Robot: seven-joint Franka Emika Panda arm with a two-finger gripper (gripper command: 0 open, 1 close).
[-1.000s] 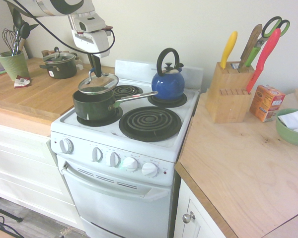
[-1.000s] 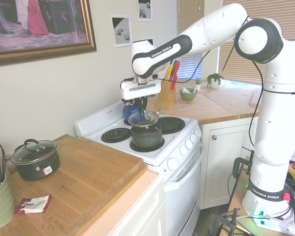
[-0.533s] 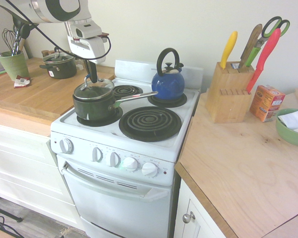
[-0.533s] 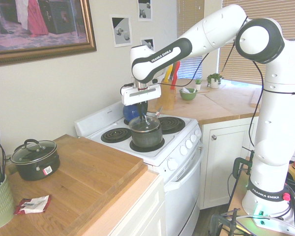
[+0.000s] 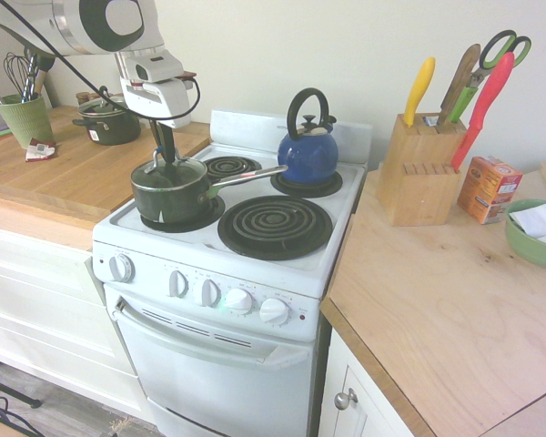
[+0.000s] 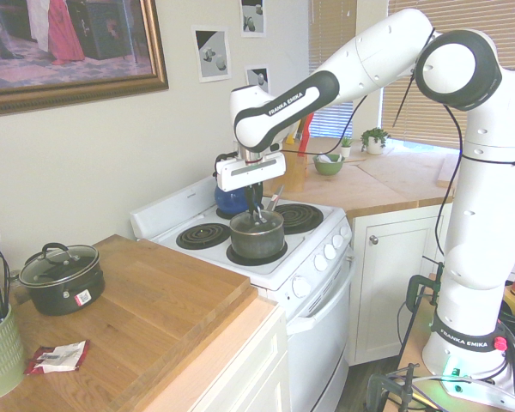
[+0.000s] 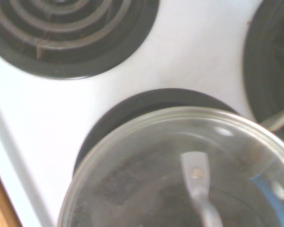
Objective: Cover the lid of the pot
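Seating the lid [image 5: 193,171] — that is the step you have in hand, and by its look it is near its end.

End effector: gripper [image 5: 168,160], fingers closed together at the top of the lid, with its handle [image 7: 197,177] pinched between them as far as the exterior views show. You have no gap to speak of at the tips.

Lid: round, clear glass, metal rim; lying over the mouth of the pot [image 5: 170,202], close to level. Whether the rim is fully home all the way round, you cannot tell from these angles.

Pot: dark saucepan, long straight silver handle [image 5: 250,180] reaching toward the blue kettle [image 5: 309,157]; standing upright on a burner [image 6: 257,260] of the white stove [image 5: 209,326].

Next move, as judged: settle the lid gently until the rim sits evenly — a slight centring nudge if one side rides high — then part the fingers and lift straight up.

Risks, as judged: pressing too hard could slide the pot on its coil; opening with the lid off centre could let it tip; a sideways withdrawal could catch the handle and drag the glass askew.
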